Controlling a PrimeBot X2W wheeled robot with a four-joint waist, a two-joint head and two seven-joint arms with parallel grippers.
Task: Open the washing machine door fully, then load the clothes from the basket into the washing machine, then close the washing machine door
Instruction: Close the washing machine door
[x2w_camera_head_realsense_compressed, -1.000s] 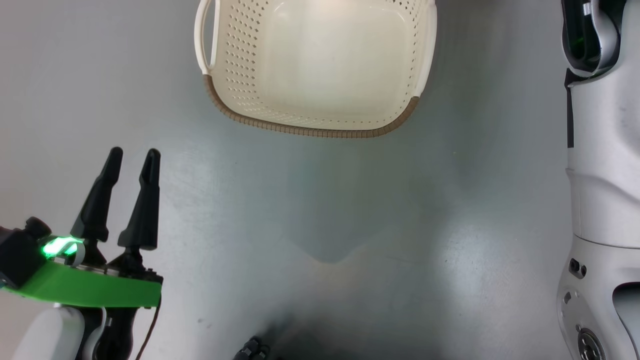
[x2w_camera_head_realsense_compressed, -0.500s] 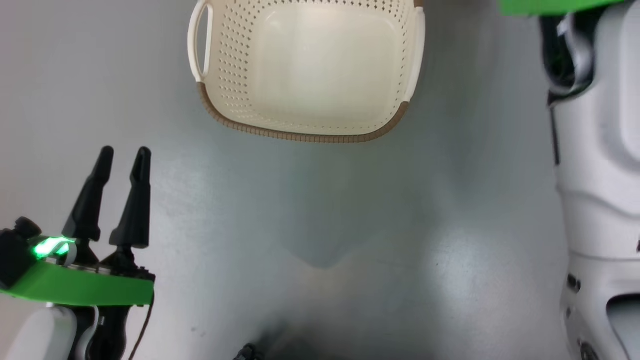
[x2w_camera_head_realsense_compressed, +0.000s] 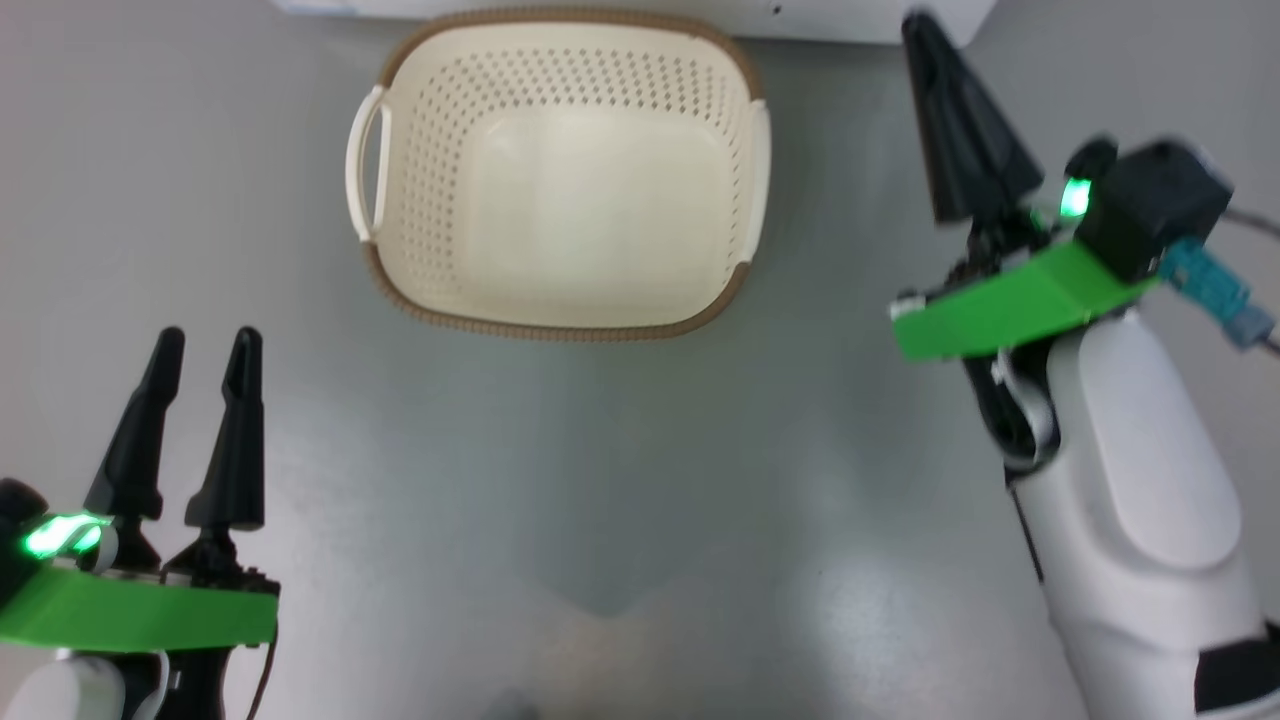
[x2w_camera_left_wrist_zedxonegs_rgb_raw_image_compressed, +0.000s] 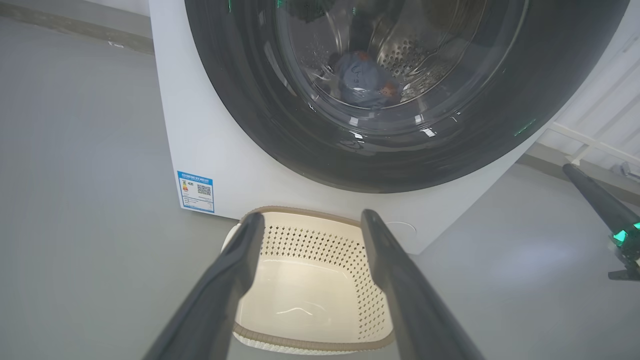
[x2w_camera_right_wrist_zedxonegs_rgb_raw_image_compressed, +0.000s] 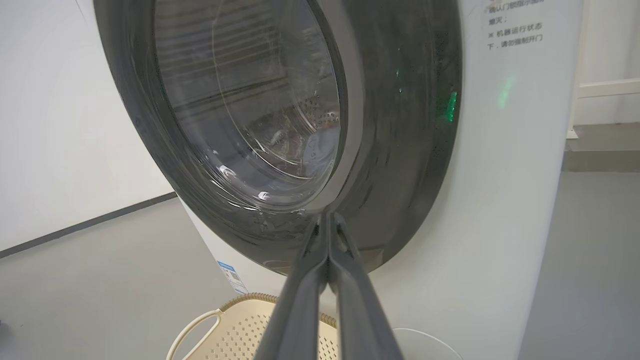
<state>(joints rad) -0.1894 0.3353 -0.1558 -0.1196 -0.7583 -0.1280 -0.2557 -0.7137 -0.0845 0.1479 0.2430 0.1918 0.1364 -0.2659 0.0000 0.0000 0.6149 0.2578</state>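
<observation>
The basket (x2w_camera_head_realsense_compressed: 550, 328) stands on the grey floor with nothing in it, just in front of the washing machine (x2w_camera_left_wrist_zedxonegs_rgb_raw_image_compressed: 200, 150). The washing machine door (x2w_camera_left_wrist_zedxonegs_rgb_raw_image_compressed: 280, 130) lies flat against the machine front. Behind its glass, blue clothes (x2w_camera_left_wrist_zedxonegs_rgb_raw_image_compressed: 357, 82) with an orange spot rest in the drum. My left gripper (x2w_camera_head_realsense_compressed: 205, 342) is open and holds nothing, low at the left, well short of the basket. My right gripper (x2w_camera_head_realsense_compressed: 915, 30) is shut on nothing to the basket's right. In the right wrist view its tip (x2w_camera_right_wrist_zedxonegs_rgb_raw_image_compressed: 327, 217) is at the door's lower rim (x2w_camera_right_wrist_zedxonegs_rgb_raw_image_compressed: 400, 150); contact cannot be told.
A blue label sticker (x2w_camera_left_wrist_zedxonegs_rgb_raw_image_compressed: 196, 191) sits low on the machine's front. Bare grey floor (x2w_camera_head_realsense_compressed: 600, 480) stretches between me and the basket. A white wall (x2w_camera_right_wrist_zedxonegs_rgb_raw_image_compressed: 50, 150) stands to one side of the machine, and a white railing (x2w_camera_left_wrist_zedxonegs_rgb_raw_image_compressed: 590, 142) to the other.
The head camera has shifted, so the whole basket now shows, lower in the picture. The shut right gripper has come into view at the upper right. The left gripper stays open.
</observation>
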